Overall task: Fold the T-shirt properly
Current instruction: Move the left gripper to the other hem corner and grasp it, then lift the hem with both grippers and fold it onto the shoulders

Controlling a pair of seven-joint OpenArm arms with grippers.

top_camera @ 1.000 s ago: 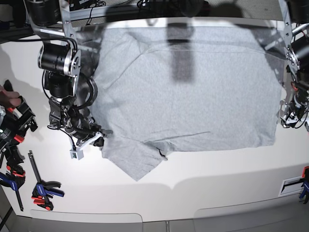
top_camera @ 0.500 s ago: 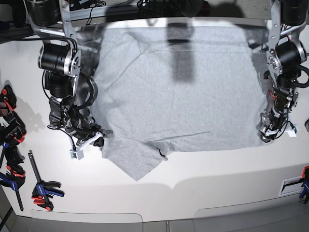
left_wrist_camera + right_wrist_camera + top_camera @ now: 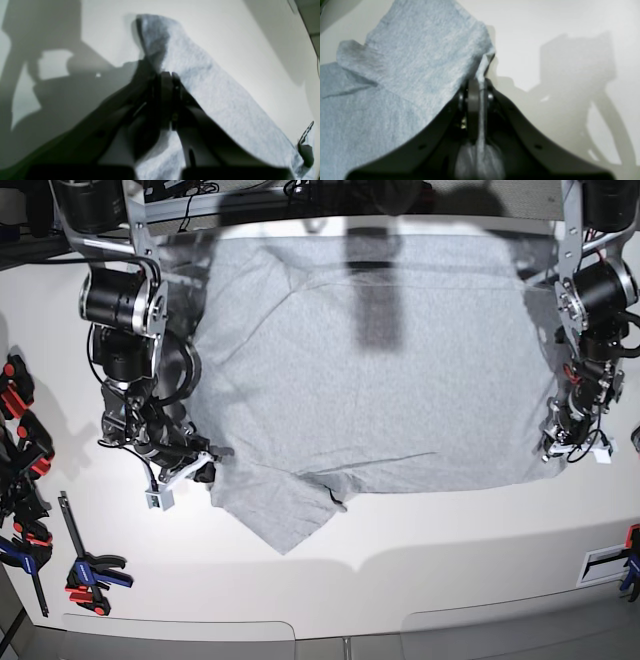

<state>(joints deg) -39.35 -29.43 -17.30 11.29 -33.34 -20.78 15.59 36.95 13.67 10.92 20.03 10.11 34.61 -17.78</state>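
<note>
Surface: white table (image 3: 420,530), matte, with a curved seam line running across its near part; heavy arm shadows fall on it in both wrist views

Room: dark frame and cabling along the 12 o'clock edge of the base view; little else of the room shows

T-shirt (image 3: 380,370): light heather-grey, spread flat over the middle of the table, plain side showing; a sleeve (image 3: 280,515) sticks out toward 6 o'clock; a dark rectangular shadow lies on the cloth near 12 o'clock

Right gripper (image 3: 205,460): at 9 o'clock of the base view, jaws pressed together on the T-shirt's edge beside the sleeve; in its wrist view a thin fold of grey cloth (image 3: 481,75) runs between the closed jaws (image 3: 477,86)

Left gripper (image 3: 562,442): at 3 o'clock of the base view, at the T-shirt's corner; in its wrist view the jaws meet (image 3: 167,76) against the grey fabric (image 3: 212,90), which rises in a ridge past them

Clamps (image 3: 85,570): black, red and blue bar clamps, lying at 8 o'clock near the table edge; more at 4 o'clock (image 3: 630,565), cut off by the frame

Hard to make out: both wrist views are blurred; the far hem is in shadow; any lettering is hidden
</note>
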